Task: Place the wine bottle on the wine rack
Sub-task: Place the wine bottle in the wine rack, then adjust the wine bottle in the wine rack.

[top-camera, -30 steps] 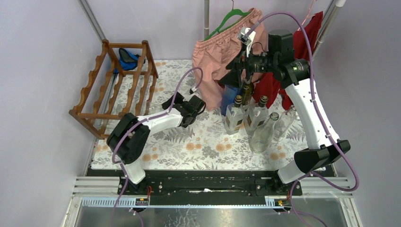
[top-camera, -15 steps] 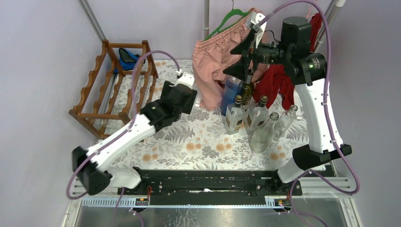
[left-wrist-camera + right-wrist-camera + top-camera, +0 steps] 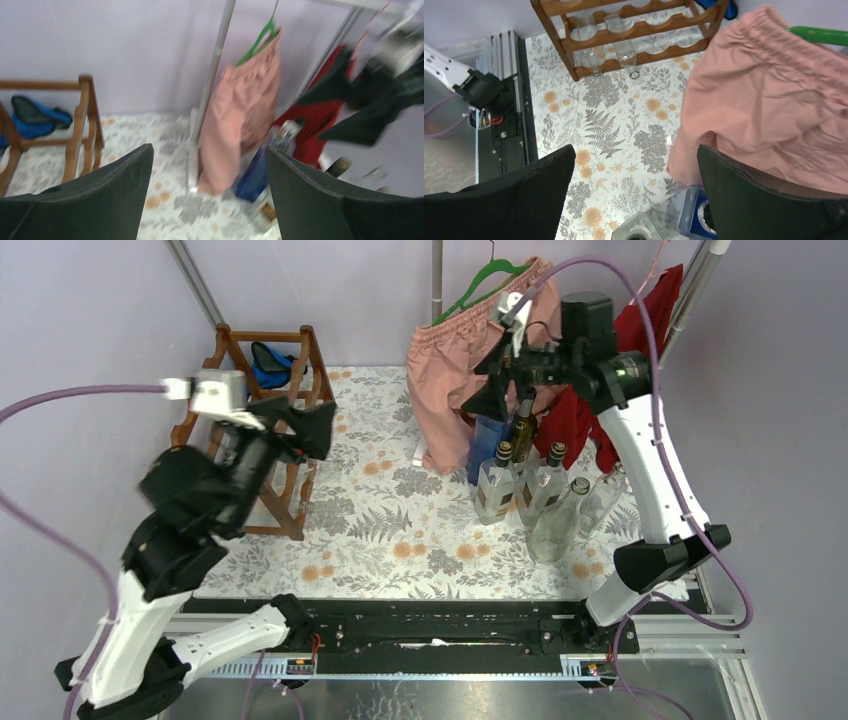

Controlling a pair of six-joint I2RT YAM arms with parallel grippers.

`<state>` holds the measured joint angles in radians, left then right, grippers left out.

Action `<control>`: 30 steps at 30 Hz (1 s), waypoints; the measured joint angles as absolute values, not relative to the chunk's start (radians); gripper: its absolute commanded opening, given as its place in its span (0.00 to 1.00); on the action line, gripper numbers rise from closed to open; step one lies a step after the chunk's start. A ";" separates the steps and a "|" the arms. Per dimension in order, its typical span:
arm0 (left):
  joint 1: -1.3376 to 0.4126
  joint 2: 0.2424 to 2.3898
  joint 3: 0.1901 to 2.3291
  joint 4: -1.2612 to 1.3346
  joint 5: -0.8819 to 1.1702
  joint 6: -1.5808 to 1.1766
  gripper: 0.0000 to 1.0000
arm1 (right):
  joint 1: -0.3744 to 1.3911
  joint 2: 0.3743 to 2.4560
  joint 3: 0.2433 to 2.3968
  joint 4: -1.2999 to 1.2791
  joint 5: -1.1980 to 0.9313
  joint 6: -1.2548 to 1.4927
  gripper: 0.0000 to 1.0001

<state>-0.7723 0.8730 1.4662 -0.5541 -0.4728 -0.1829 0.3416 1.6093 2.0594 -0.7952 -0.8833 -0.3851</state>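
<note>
1. The right gripper [image 3: 492,380], jaws spread wide and gripping nothing, hovers over the standing bottles [image 3: 545,495] at the far right of the floral table [image 3: 400,540].
2. Just below it a dark wine bottle [image 3: 522,435] stands upright among them, beside the pink shorts [image 3: 455,370]. It is not yet grasped.
3. The left gripper [image 3: 305,430], also spread and empty, hangs raised by the wine rack [image 3: 644,28] at the far left, well apart from the bottles.
4. What look like two glass bottles [image 3: 623,47] lie in the rack's lower tier. For the dark bottle, the grasp, the carry across and the laying down all appear to remain.
</note>
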 measured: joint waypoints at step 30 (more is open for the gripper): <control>-0.772 0.838 1.623 -0.342 -0.461 0.006 0.90 | 0.822 2.202 2.027 -0.504 -0.663 -0.627 1.00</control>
